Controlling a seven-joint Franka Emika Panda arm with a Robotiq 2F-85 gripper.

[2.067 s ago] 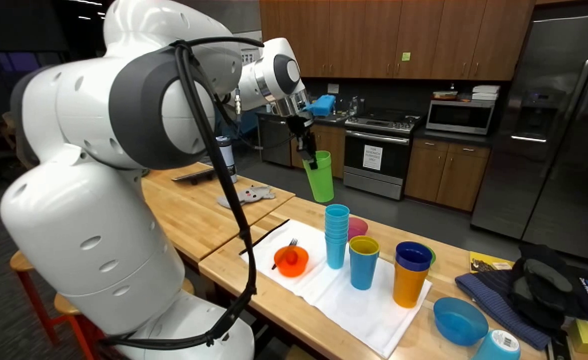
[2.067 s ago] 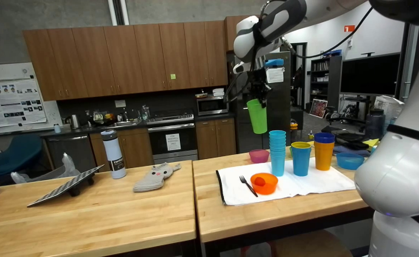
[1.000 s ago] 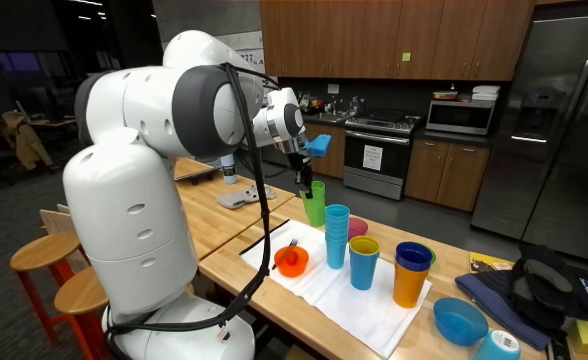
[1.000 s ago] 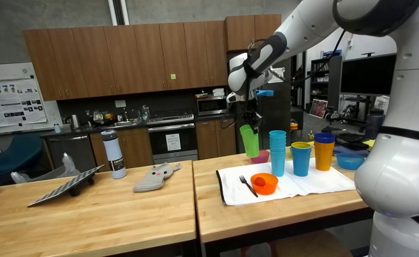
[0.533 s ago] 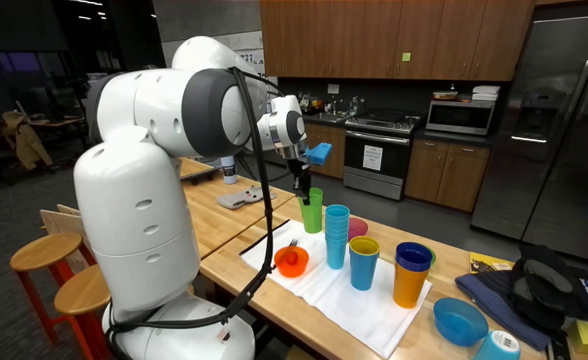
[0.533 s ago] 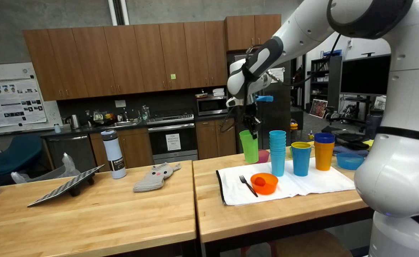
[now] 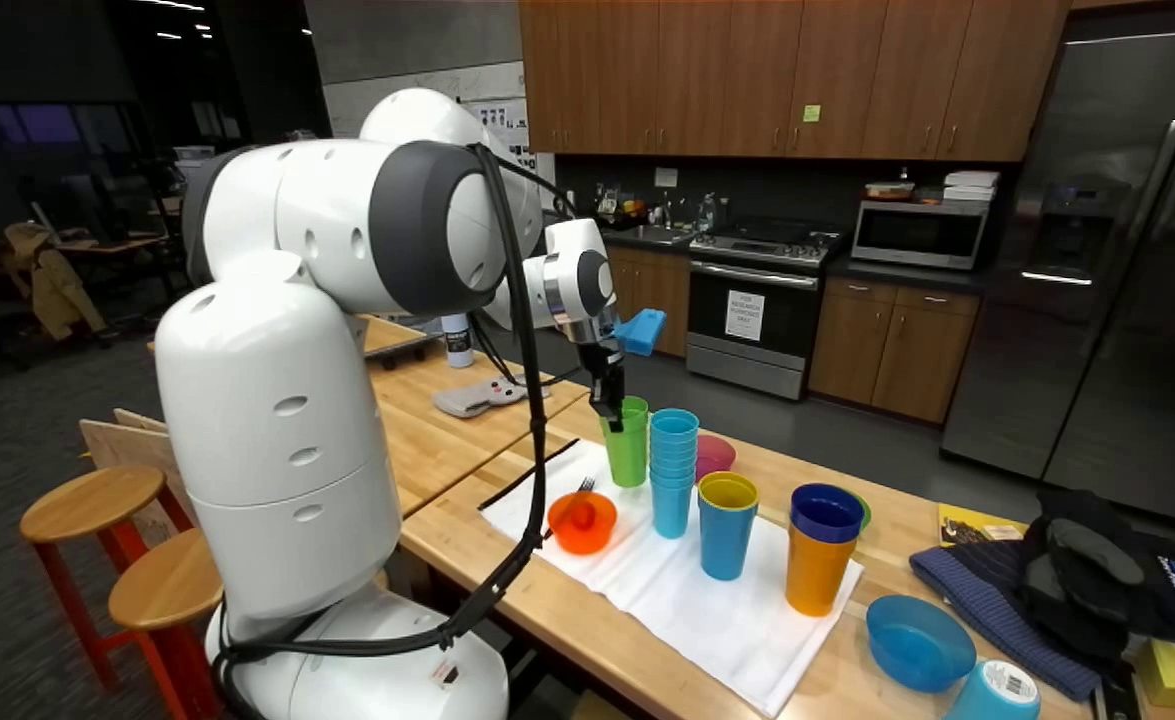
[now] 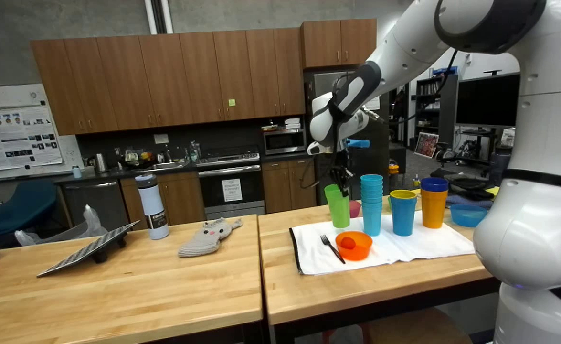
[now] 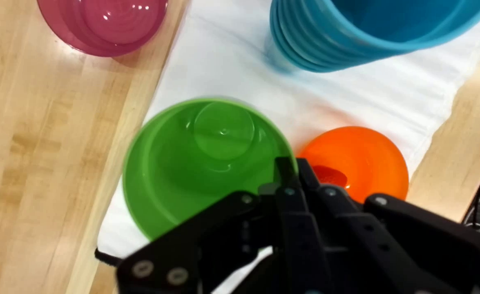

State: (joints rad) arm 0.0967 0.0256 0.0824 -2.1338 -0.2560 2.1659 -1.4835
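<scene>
My gripper (image 9: 296,164) is shut on the rim of a tall green cup (image 9: 170,163), one finger inside the wall and one outside. In both exterior views the green cup (image 7: 629,455) hangs below the gripper (image 8: 343,190), mouth up and leaning slightly. Its base is over or on the far left part of a white towel (image 7: 707,640); whether it touches, I cannot tell. Close beside it stands a stack of light blue cups (image 8: 372,210). An orange bowl (image 9: 374,159) with a red round thing inside lies just past the outer finger, lower down.
A pink bowl (image 9: 105,24) sits off the towel near the far edge. Further along the towel stand a blue cup (image 7: 725,540) with a yellow one in it and an orange cup (image 7: 815,570) with a dark blue one. A fork (image 8: 332,248) lies beside the orange bowl.
The arm has come down with the green cup from well above the table to towel level. Over the last half second it also shifts slightly nearer the blue stack. The grip stays the same.
</scene>
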